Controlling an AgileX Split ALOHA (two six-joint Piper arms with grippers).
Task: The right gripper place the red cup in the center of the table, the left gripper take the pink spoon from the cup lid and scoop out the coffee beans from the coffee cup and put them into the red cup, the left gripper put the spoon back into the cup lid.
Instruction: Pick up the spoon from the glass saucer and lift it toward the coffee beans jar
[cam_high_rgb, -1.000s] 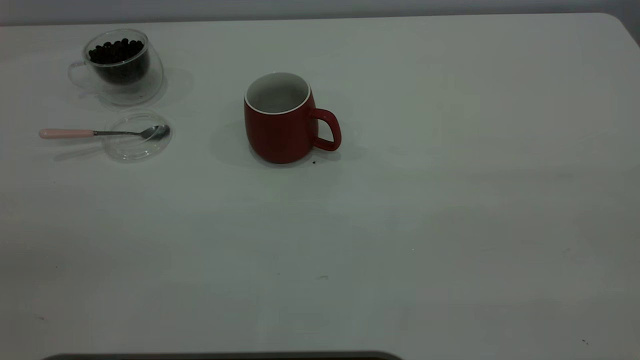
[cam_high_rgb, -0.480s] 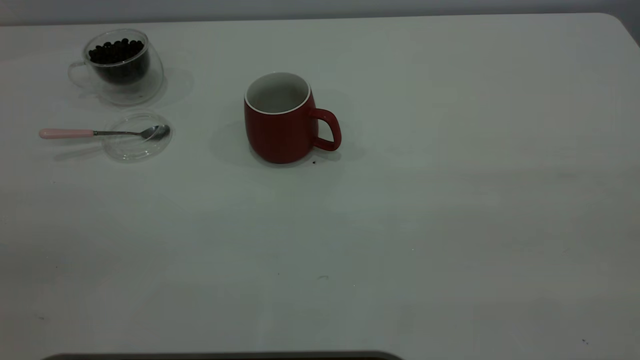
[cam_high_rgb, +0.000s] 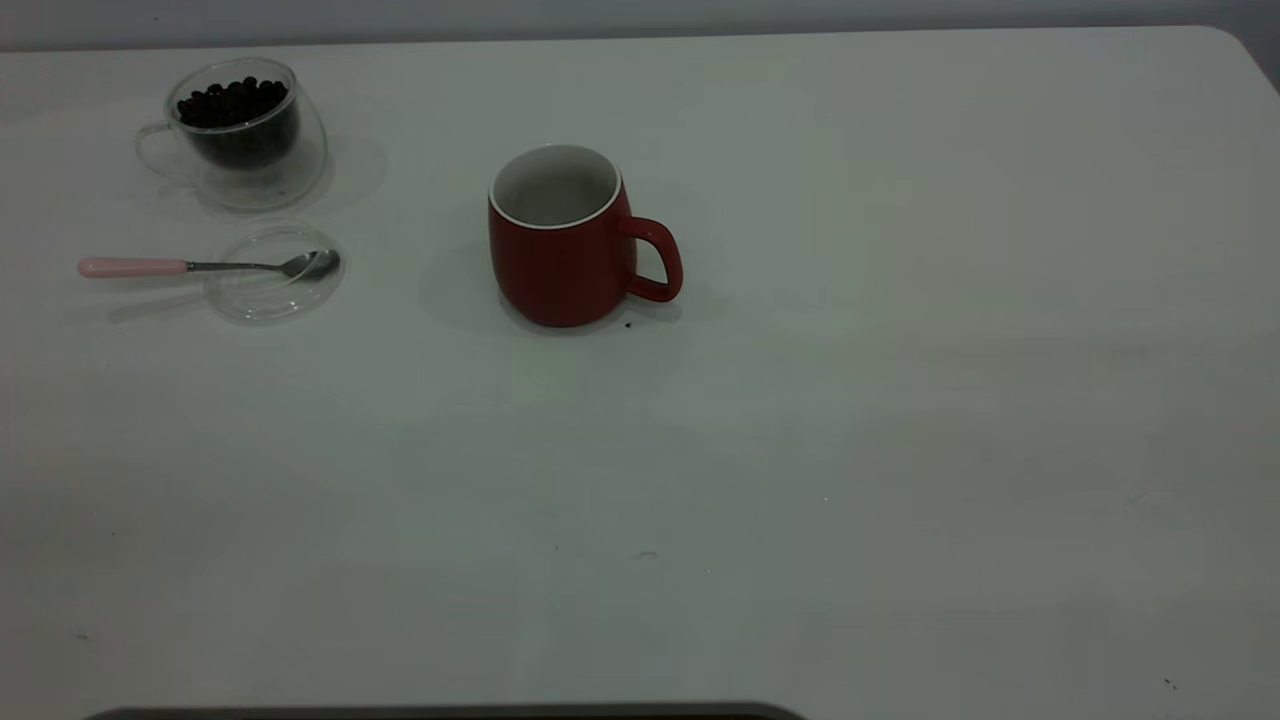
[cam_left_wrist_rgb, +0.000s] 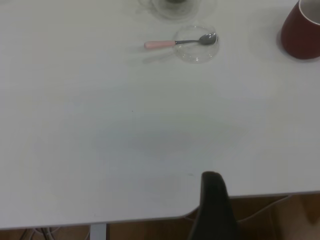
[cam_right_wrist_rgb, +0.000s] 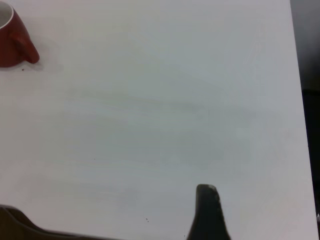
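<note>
My rounded dark red ceramic mug (cam_high_rgb: 560, 250), white inside, stands upright near the middle of the plain white counter (cam_high_rgb: 900, 400), handle toward my right arm's side. At the far left the small clear glass cup (cam_high_rgb: 240, 135) holds dark coffee beans (cam_high_rgb: 232, 101). Just in front of it the pink-handled metal teaspoon (cam_high_rgb: 200, 265) rests with its bowl in the clear round glass lid (cam_high_rgb: 272, 275). My left gripper (cam_left_wrist_rgb: 212, 205) and right gripper (cam_right_wrist_rgb: 207, 212) hang back at the counter's near edge; I cannot tell whether either is released or clenched.

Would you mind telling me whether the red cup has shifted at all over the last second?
No. In the exterior view the red cup sits where it was, with the same tiny dark speck on the table just below its handle.
</note>
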